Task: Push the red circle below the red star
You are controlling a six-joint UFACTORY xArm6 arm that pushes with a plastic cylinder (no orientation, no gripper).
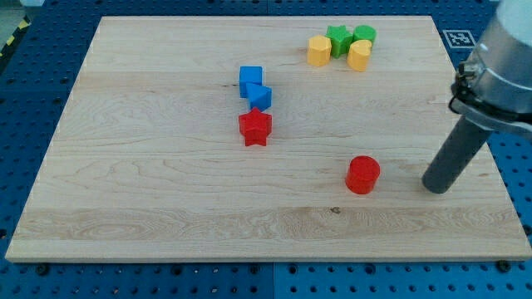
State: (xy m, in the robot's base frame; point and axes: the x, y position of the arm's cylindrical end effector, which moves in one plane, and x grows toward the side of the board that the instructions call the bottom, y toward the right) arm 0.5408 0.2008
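Note:
The red circle (362,174) sits on the wooden board (150,183), right of the middle and toward the view's bottom. The red star (255,127) lies near the middle, up and to the left of the circle. My tip (435,186) rests on the board to the right of the red circle, a clear gap away and at about the same height in the view. It touches no block.
Two blue blocks (250,80) (260,96) sit just above the red star, the lower one touching it. At the view's top right cluster a yellow block (318,51), a green star (338,39), a green block (364,35) and another yellow block (359,56).

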